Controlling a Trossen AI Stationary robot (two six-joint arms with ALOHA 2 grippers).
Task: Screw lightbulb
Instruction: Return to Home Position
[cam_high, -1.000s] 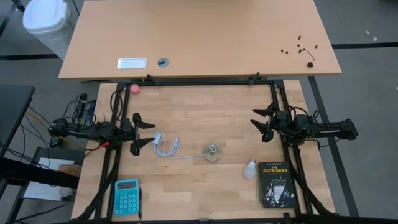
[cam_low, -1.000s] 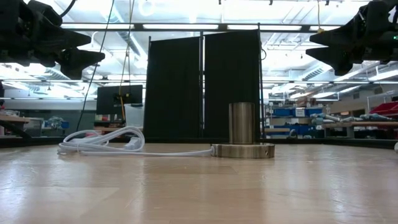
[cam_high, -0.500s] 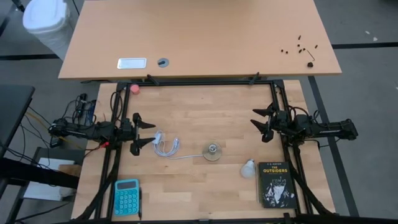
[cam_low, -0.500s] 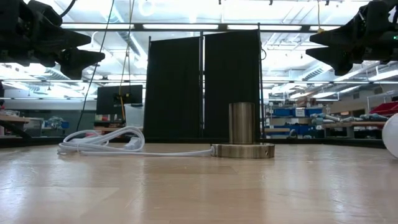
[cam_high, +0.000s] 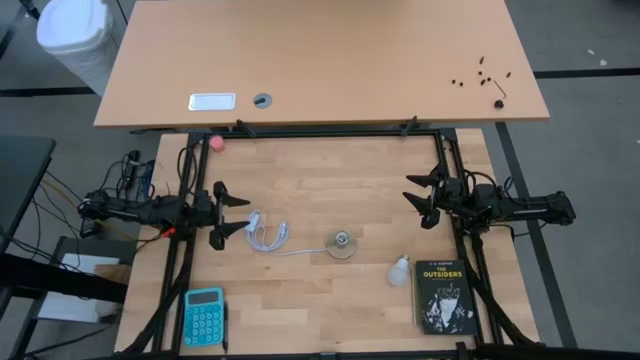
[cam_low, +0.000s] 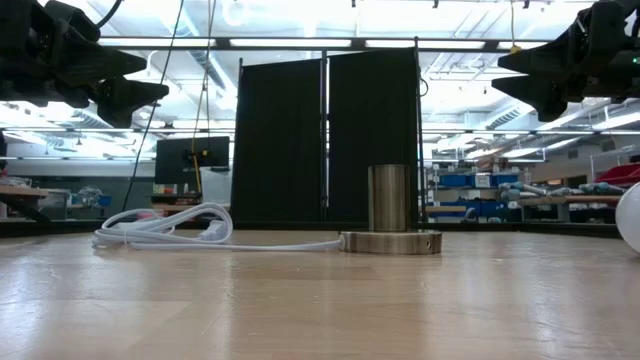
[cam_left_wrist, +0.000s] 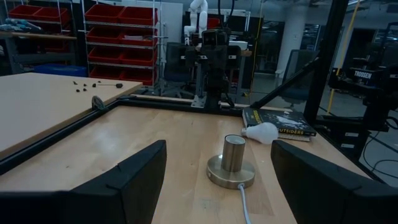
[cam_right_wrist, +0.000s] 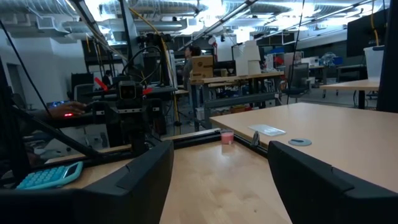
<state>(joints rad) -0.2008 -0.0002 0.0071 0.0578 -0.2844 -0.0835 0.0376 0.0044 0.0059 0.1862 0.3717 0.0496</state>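
High view: two dark grippers are seen raised at opposite sides of a light, planked wooden table (cam_high: 330, 170). The left gripper (cam_high: 245, 214) is held over the left edge and the right gripper (cam_high: 409, 196) over the right edge. Each pair of fingers is spread wide apart, and nothing is gripped.

One lightbulb (cam_high: 401, 269), white, frosted and pear-shaped, is laid on its side on the wood. It lies just beside the top left corner of one dark paperback book (cam_high: 443, 293) and is well apart from both grippers.

One silver lamp base (cam_high: 342, 243), a round metal disc with a short upright cylinder, is stood near the table's middle. One white cord (cam_high: 268, 236) is run from it into a loose coil. One teal calculator (cam_high: 204, 316) is placed at the near left corner.
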